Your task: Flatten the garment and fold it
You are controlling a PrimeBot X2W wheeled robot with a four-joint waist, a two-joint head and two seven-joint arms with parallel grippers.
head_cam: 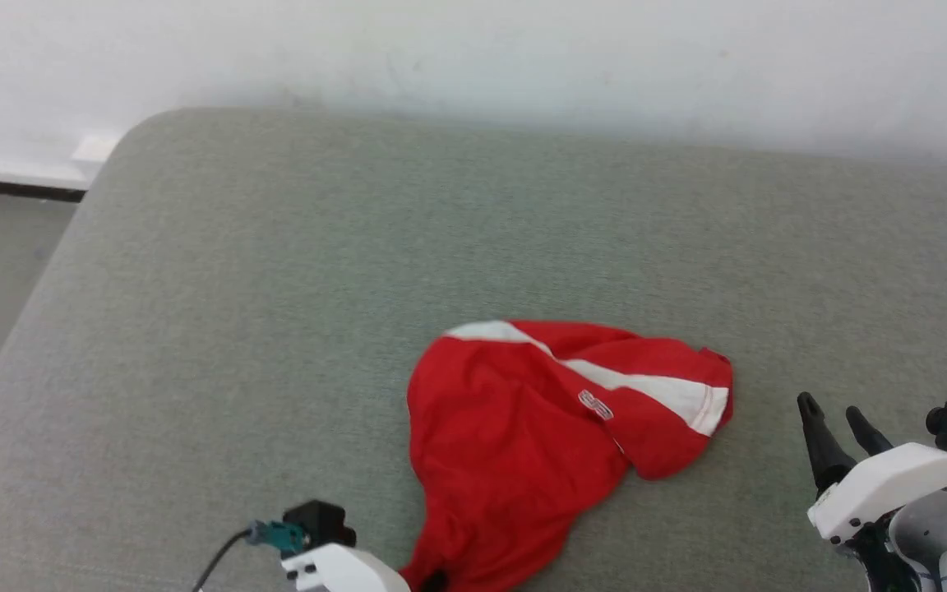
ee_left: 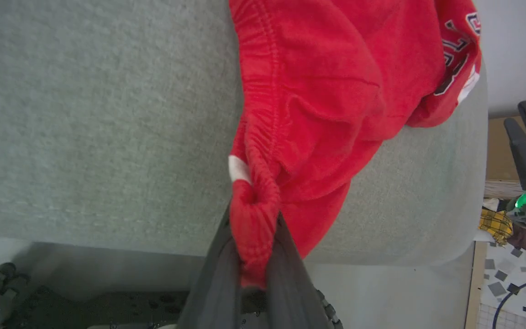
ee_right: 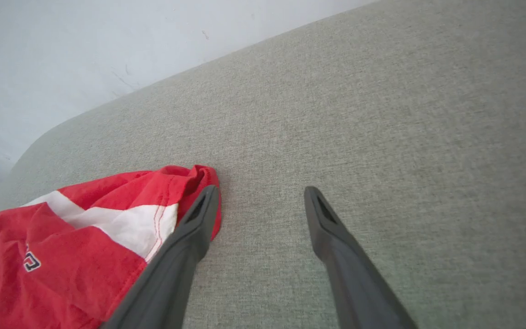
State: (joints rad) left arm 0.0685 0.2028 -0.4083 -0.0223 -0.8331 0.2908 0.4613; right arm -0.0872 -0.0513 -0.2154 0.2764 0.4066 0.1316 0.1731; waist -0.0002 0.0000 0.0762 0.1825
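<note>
Now it's the flattening step: the left jaws are clamped on the waistband end of the one garment, which lies crumpled near the front edge of the single grey cushion. The right jaws hang wide beside its white-banded hem. Next move, I reckon: pinch that hem and spread.

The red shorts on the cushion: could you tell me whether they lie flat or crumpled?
Crumpled. The shorts lie bunched and creased on the cushion, and the left gripper pinches the gathered waistband.
</note>
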